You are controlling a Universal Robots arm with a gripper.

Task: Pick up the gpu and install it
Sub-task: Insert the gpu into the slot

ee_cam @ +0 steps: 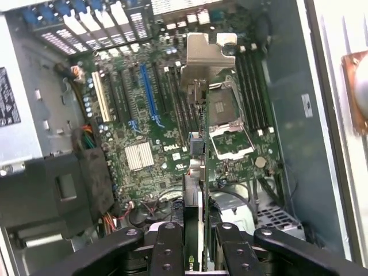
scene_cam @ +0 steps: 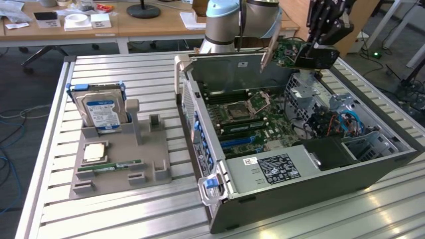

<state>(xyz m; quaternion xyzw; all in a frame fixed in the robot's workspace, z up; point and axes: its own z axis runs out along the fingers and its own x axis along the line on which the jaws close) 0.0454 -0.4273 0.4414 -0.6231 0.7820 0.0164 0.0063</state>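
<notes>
Leftmost in the exterior view, a silver hard drive with a blue-white label [scene_cam: 99, 107] stands in a grey plastic holder [scene_cam: 156, 149]. At centre frame lies an open grey metal computer case [scene_cam: 312, 194]. At upper right, above the case, the black two-finger gripper [scene_cam: 313, 56] pinches the gpu [scene_cam: 287, 51], a thin dark circuit card held on edge. Its long axis reaches leftward, with the silver bracket end farthest from the fingers.

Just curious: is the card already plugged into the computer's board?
No, the gpu hangs between the fingers above the open case.
</notes>
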